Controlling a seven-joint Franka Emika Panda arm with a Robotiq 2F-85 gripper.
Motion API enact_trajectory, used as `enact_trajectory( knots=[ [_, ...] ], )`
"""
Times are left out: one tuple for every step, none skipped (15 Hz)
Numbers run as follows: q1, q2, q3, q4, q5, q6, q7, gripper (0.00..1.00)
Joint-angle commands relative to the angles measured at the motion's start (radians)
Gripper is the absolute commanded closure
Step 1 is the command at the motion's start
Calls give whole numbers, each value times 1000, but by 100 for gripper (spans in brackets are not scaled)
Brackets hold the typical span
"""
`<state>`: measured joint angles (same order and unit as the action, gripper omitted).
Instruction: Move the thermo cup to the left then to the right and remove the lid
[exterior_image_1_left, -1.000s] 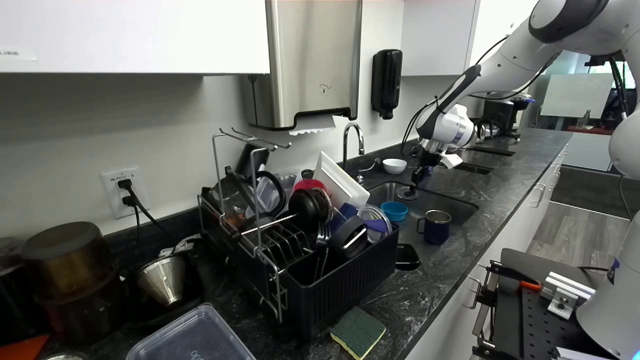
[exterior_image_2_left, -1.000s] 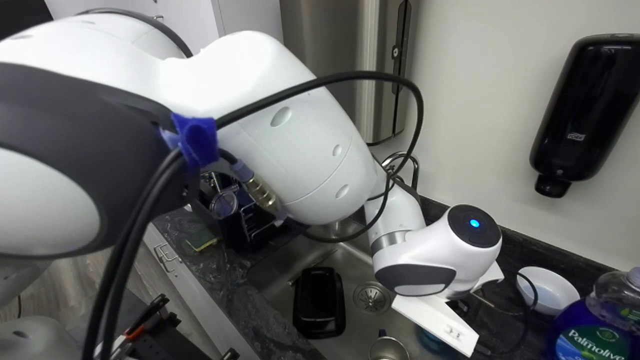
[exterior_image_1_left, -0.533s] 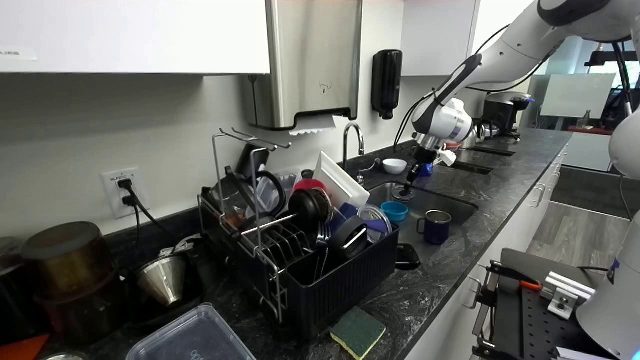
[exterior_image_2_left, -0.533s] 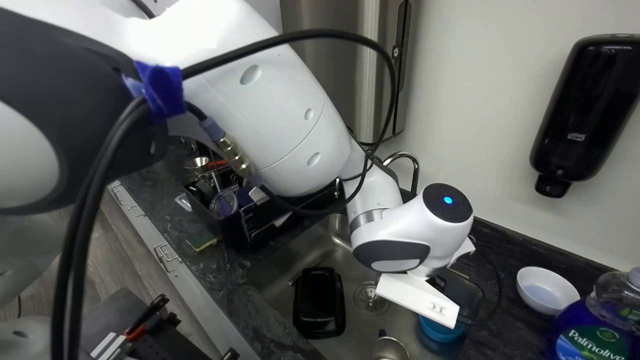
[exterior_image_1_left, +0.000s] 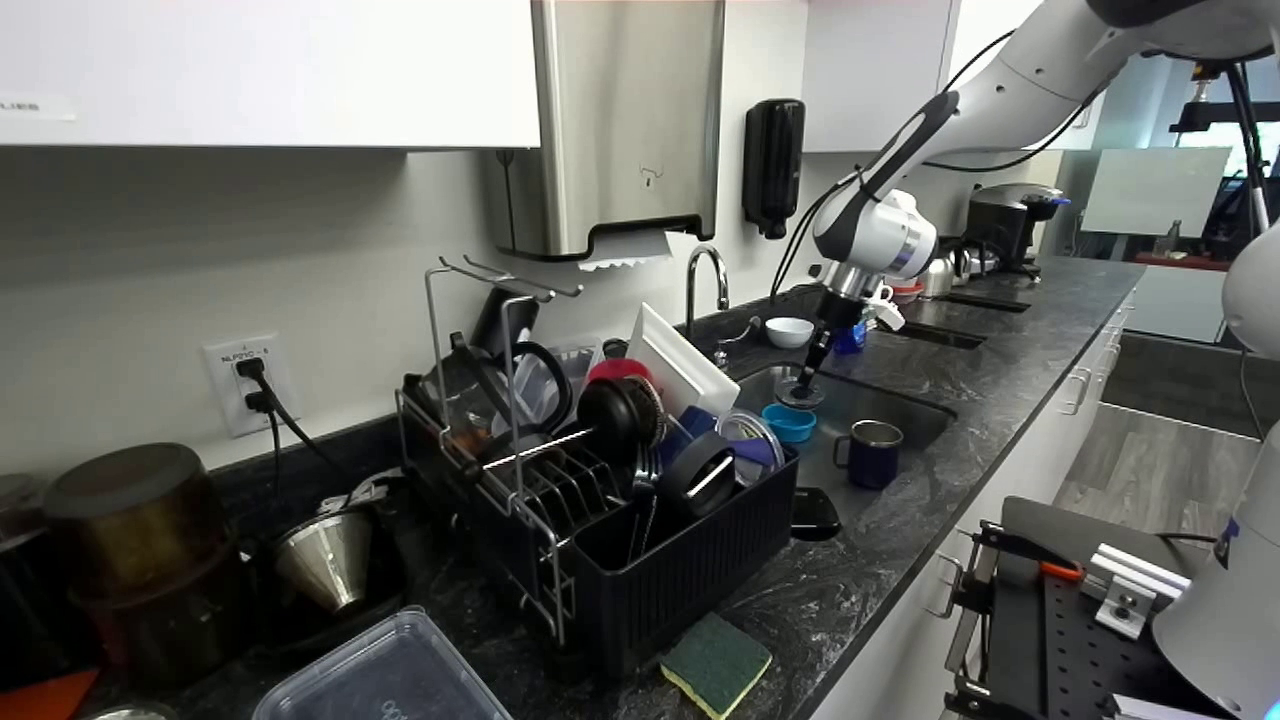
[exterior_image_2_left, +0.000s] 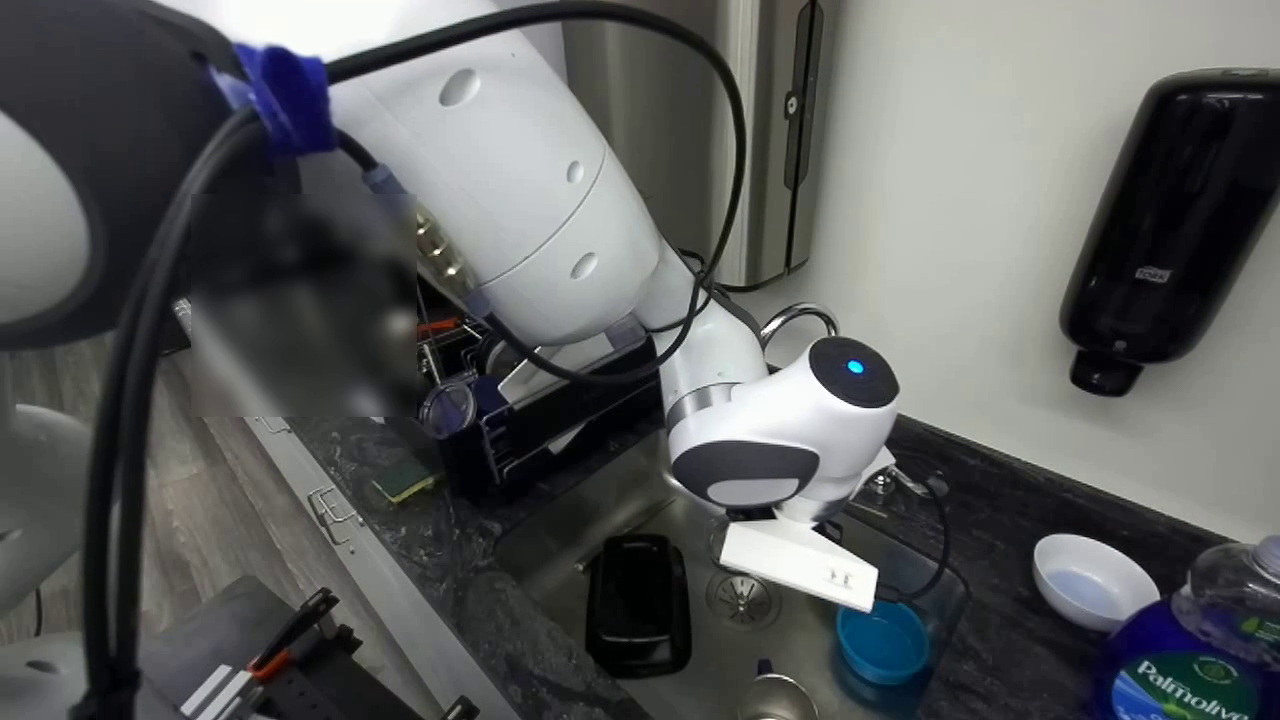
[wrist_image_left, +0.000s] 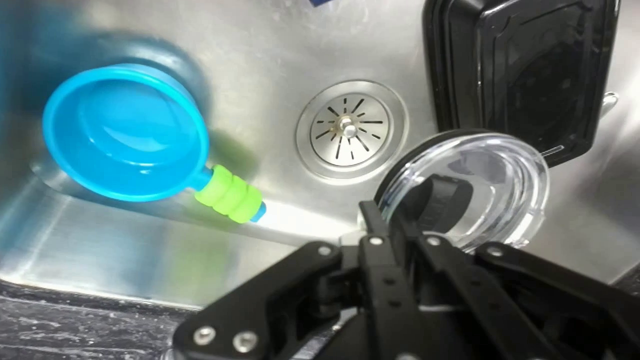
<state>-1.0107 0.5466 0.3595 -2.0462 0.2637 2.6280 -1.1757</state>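
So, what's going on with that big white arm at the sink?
A robot arm has its gripper shut on the edge of a clear lid, holding it over the sink. The thermo cup stands upright in the sink with its top open, so the lid, presumably its own, looks to be off already. Also in the sink are a green-handled blue dipper and a black container.

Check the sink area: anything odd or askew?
A metal piece seems to poke out from under the black tray, perhaps trapped. The gripper seems to hold the clear lid off-centre, by one edge.
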Motion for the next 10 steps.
enact_trajectory(
  knots=[
    [53,-35,-39,-10,43,-63,-58,98],
    [68,-34,-48,-6,46,-72,-62,98],
    [84,-32,-58,1,48,-86,-61,98],
    [98,-27,-65,6,54,-93,-66,98],
    [116,-21,-77,13,53,-101,-64,98],
    [133,-16,-90,17,53,-112,-61,98],
    [148,-12,-102,21,53,-128,-62,98],
    [164,-8,-115,20,53,-138,-62,98],
    [176,-6,-126,16,55,-147,-64,98],
    [188,-3,-138,12,57,-158,-66,98]
  ],
)
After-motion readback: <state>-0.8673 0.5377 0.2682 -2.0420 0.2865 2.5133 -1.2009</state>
